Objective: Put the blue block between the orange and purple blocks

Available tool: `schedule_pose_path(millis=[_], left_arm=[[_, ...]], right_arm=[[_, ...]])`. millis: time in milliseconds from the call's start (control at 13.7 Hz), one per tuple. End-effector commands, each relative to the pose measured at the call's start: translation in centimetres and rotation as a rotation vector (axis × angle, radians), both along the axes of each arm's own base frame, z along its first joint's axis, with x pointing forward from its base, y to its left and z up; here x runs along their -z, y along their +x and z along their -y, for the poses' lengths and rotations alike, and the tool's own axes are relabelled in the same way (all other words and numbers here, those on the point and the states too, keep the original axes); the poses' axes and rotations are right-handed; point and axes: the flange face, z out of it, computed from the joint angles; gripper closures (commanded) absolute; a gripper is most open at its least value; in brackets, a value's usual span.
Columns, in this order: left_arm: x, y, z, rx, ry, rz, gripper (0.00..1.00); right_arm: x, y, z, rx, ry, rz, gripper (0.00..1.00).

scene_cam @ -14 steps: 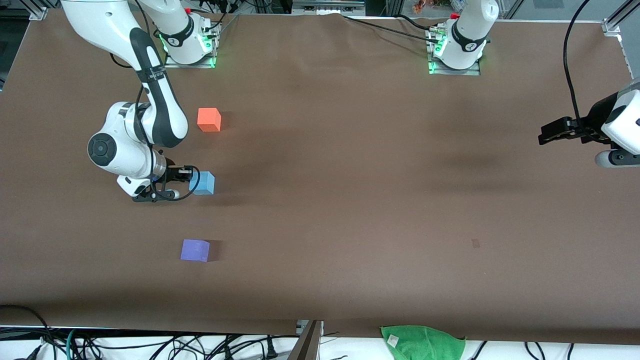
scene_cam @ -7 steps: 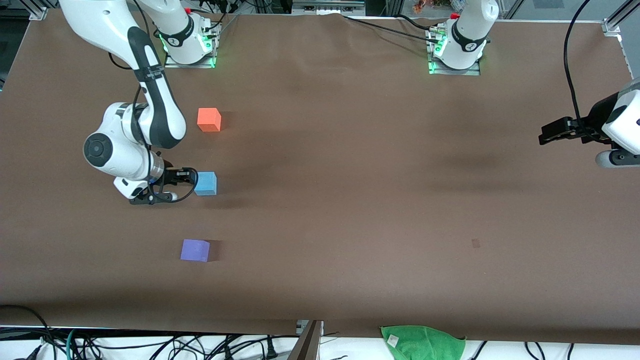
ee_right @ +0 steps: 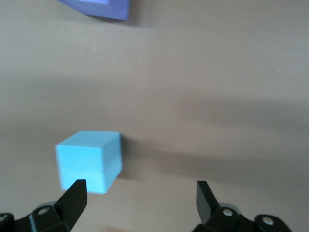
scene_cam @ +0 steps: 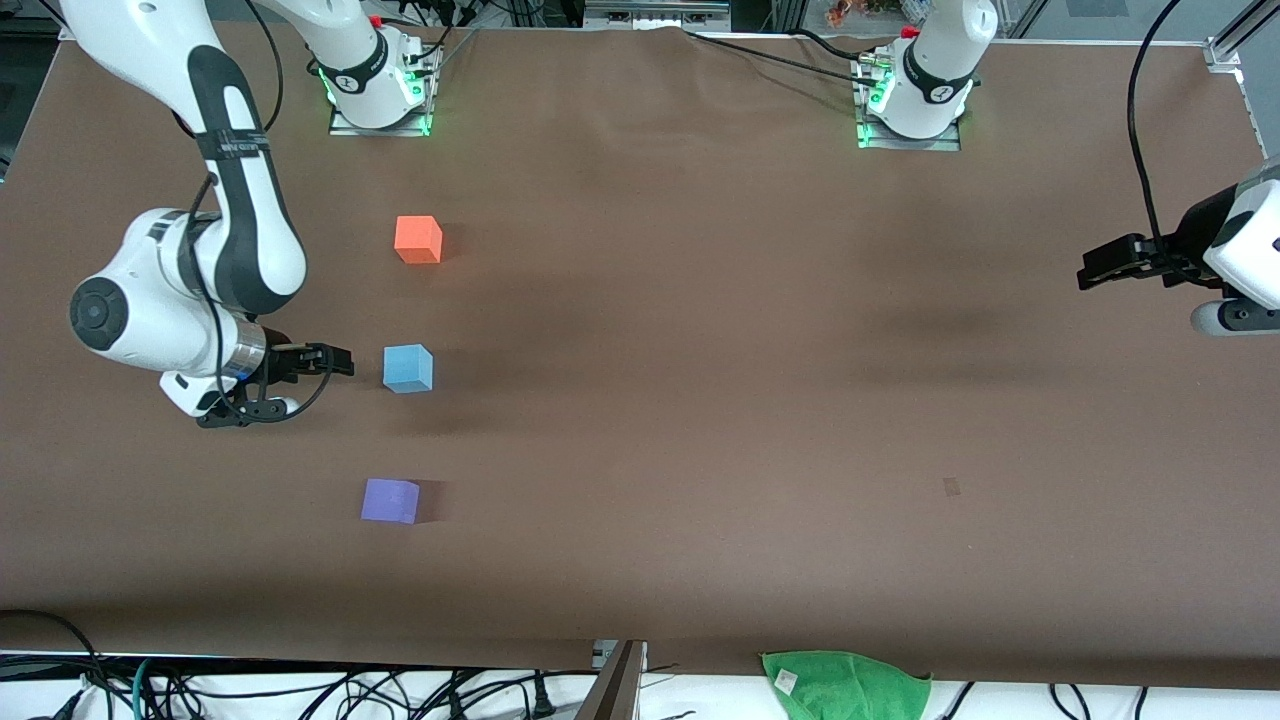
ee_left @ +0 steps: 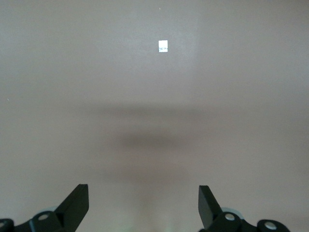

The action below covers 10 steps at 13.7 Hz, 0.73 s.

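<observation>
Blue block (scene_cam: 408, 368) sat on the brown table (scene_cam: 700, 400), between the orange block (scene_cam: 418, 240), farther from the front camera, and the purple block (scene_cam: 390, 500), nearer. Right gripper (scene_cam: 335, 362) hung beside it, fingers wide, holding nothing. Left gripper (scene_cam: 1095, 268) waited open and empty, well apart.

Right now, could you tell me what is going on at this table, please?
The right gripper is open beside the blue block, clear of it. That block sits on the table between the orange block and the purple block, so the placement looks done. The left gripper waits open over its own end of the table, holding nothing.
</observation>
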Motion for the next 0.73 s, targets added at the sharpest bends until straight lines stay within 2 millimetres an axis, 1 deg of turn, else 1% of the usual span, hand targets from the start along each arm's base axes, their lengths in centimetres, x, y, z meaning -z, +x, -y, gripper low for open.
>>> schedule_pose_path(millis=[0, 73, 146, 292, 364, 437, 510, 583, 656], left_arm=[[-0.4, 0.5, 0.0, 0.022, 0.009, 0.006, 0.00], [-0.4, 0.5, 0.1, 0.023, 0.009, 0.006, 0.00], [-0.4, 0.5, 0.1, 0.023, 0.010, 0.006, 0.00], [-0.4, 0.5, 0.0, 0.022, 0.013, 0.006, 0.00], [-0.4, 0.5, 0.1, 0.025, 0.016, 0.006, 0.00], [-0.4, 0.5, 0.2, 0.027, 0.018, 0.006, 0.00], [-0.4, 0.5, 0.2, 0.027, 0.018, 0.006, 0.00], [-0.4, 0.5, 0.1, 0.025, 0.018, 0.006, 0.00], [-0.4, 0.5, 0.0, 0.024, 0.016, 0.006, 0.00]], right_arm=[[-5.9, 0.2, -0.1, -0.002, 0.067, -0.043, 0.00], [-8.1, -0.2, -0.5, 0.029, 0.069, -0.044, 0.00], [-10.5, -0.8, -1.3, 0.042, 0.056, -0.029, 0.00], [-14.6, -2.2, -2.5, -0.005, -0.010, -0.007, 0.00], [-17.0, -3.0, -3.4, -0.021, -0.024, 0.018, 0.00], [-19.1, -4.0, -3.3, -0.032, -0.035, 0.023, 0.00], [-21.4, -5.3, -2.7, -0.041, -0.037, 0.024, 0.00], [-23.4, -6.3, -2.1, -0.051, -0.044, 0.034, 0.00], [-24.8, -7.1, -1.6, -0.061, -0.055, 0.044, 0.00]])
